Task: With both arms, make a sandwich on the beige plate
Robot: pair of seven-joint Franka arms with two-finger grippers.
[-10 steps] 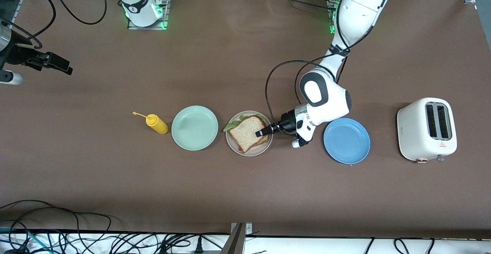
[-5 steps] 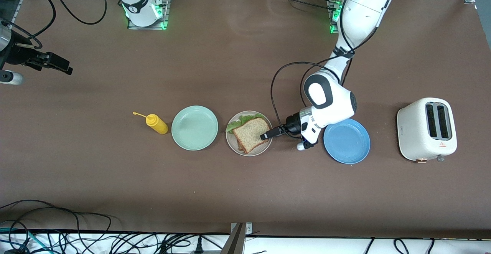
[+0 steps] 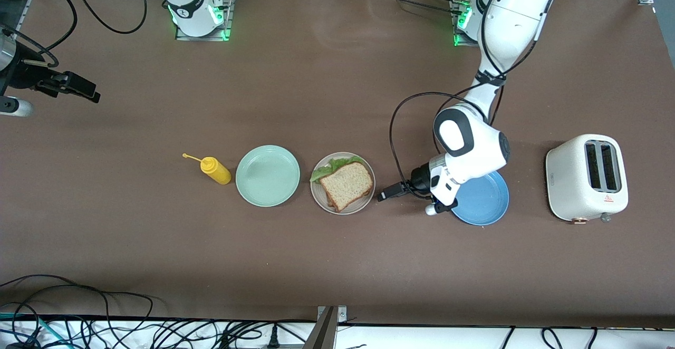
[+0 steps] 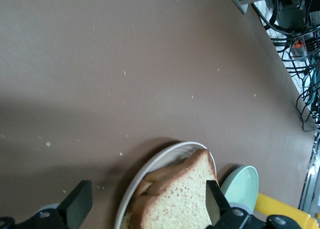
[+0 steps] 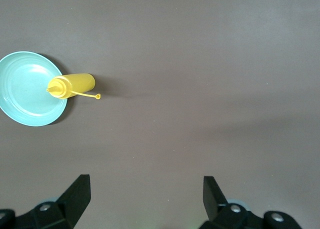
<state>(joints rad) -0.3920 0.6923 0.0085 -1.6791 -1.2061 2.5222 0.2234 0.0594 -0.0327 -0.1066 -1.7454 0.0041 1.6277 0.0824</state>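
Observation:
The sandwich [image 3: 345,184] lies on the beige plate [image 3: 321,197]: a brown toast slice on top, a second slice under it, and green lettuce [image 3: 328,168] sticking out at the edge. My left gripper [image 3: 383,196] hangs low over the bare table between this plate and the blue plate, open and holding nothing. In the left wrist view the toast [image 4: 182,201] and the plate rim [image 4: 150,171] sit just ahead of the open left gripper [image 4: 146,201]. My right gripper [image 3: 87,91] waits open over the right arm's end of the table, and the right wrist view shows the gripper [image 5: 145,194] over bare tabletop.
An empty mint-green plate [image 3: 267,175] stands beside the beige plate, with a yellow squeeze bottle [image 3: 215,170] lying beside it. A blue plate [image 3: 485,201] sits partly under the left arm. A white toaster [image 3: 586,176] stands toward the left arm's end. Cables run along the table's near edge.
My left gripper has opened, let go of the top toast slice and drawn back off the beige plate toward the blue plate. The right arm has not moved.

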